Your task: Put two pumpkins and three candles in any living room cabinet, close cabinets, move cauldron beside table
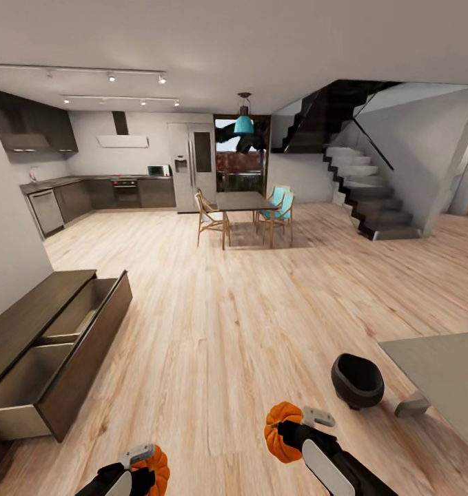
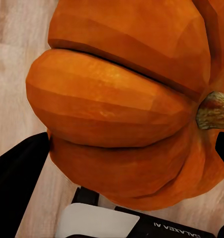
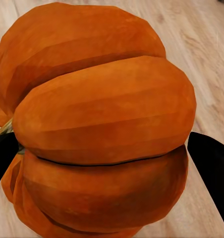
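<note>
- You had one pumpkin (image 1: pixel 154 468) clamped in the left claw (image 1: pixel 145 463) and the other pumpkin (image 1: pixel 282 432) clamped in the right claw (image 1: pixel 293 428), both held low over the wood floor (image 1: pixel 227 331).
- The cabinet (image 1: pixel 47 344) lay ahead and to your left against the wall, its long axis running away from you, one drawer pulled open.
- Your left arm was nearer it, so I judged that pumpkin should go in first.
- The cauldron (image 1: pixel 358 379) sat right of you, beside the grey surface (image 1: pixel 440 372).
</note>
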Controlling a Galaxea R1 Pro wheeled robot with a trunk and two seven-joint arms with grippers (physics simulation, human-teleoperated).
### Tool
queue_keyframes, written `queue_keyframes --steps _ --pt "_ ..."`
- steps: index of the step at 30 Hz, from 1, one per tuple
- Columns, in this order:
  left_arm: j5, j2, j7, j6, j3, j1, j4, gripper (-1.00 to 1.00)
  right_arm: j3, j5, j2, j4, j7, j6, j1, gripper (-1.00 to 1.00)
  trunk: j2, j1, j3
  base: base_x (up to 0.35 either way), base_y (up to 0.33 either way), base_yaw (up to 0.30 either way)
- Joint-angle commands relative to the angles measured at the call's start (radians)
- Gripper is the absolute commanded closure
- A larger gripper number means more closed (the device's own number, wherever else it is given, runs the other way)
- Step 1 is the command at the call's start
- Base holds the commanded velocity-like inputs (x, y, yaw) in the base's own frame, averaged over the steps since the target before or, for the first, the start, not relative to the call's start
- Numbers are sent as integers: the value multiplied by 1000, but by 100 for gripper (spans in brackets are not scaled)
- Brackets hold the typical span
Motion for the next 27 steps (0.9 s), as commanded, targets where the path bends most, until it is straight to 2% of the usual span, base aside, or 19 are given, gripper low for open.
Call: queue_keyframes --steps 1,16,22,27 --pt "9 1 10 2 -8 -1 -3 100 4 -2 -1 -2 -7 2 -1 100 -1 1 -1 336 0 29" --pt "9 1 10 2 -9 -1 -3 100 4 -2 -1 -2 -7 2 -1 100 -1 1 -1 335 0 6" --pt "9 1 10 1 -11 -1 -3 100 4 -2 -1 -2 -7 2 -1 100 -1 1 -2 335 0 180" --pt "8 1 10 0 -12 -1 -4 100 4 -2 -1 -2 -6 2 -1 100 -1 1 -2 335 0 37"
